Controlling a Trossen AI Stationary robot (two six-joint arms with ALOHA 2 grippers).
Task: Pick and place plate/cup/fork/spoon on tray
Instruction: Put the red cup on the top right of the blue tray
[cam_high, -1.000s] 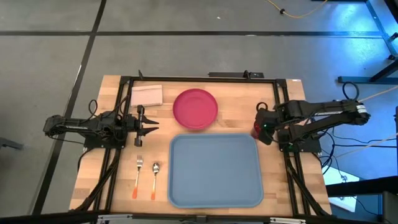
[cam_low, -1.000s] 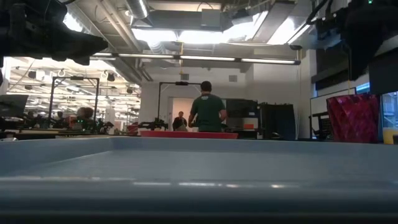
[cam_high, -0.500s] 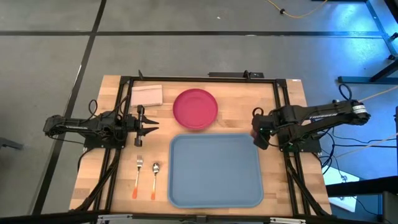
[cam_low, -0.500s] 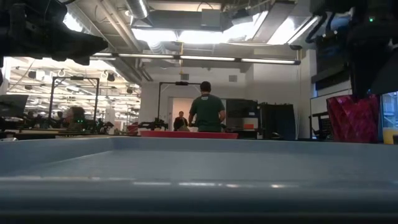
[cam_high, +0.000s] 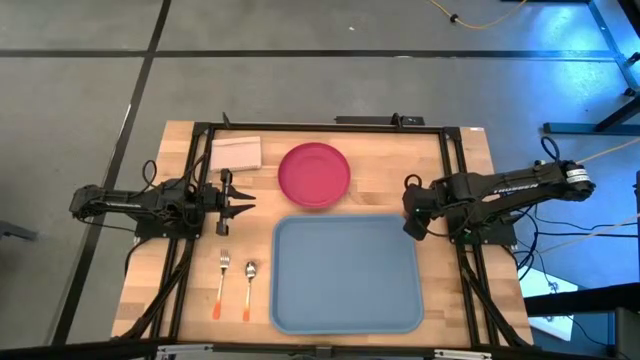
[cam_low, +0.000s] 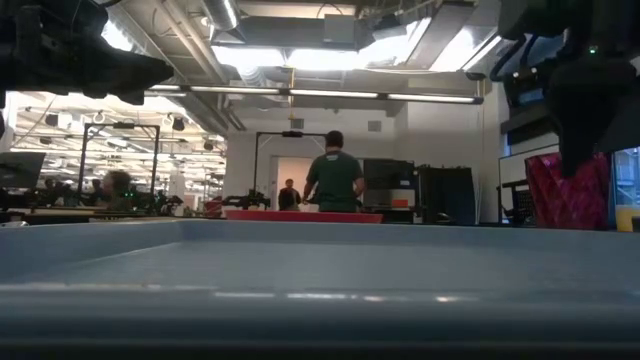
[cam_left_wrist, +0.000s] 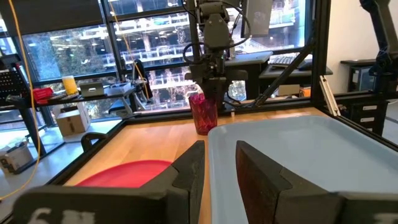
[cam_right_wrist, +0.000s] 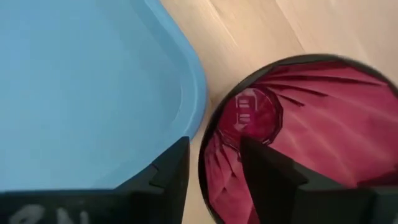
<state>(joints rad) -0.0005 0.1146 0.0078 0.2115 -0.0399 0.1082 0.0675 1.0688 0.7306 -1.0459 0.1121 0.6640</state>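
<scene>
The dark red cup (cam_right_wrist: 292, 118) stands on the table just off the light-blue tray's (cam_high: 347, 272) right edge; it also shows in the low view (cam_low: 565, 195) and the left wrist view (cam_left_wrist: 204, 113). My right gripper (cam_right_wrist: 214, 152) is open and points down over the cup. One finger is inside the cup's mouth and one is outside its tray-side wall (cam_right_wrist: 205, 165). In the high view the gripper (cam_high: 410, 218) hides the cup. The pink-red plate (cam_high: 314, 175) lies beyond the tray. The fork (cam_high: 222, 285) and spoon (cam_high: 248, 288) lie left of the tray. My left gripper (cam_high: 243, 205) waits open at the table's left.
A white folded napkin (cam_high: 236, 152) lies at the far left beside the plate. A black frame (cam_high: 330, 126) runs around the table. Bare wood lies between the plate and the cup. People stand in the room beyond the table (cam_low: 333, 180).
My right gripper has gone down and a little toward the tray, over the cup, so that its fingers now straddle the cup's tray-side wall. The cup has stayed where it was.
</scene>
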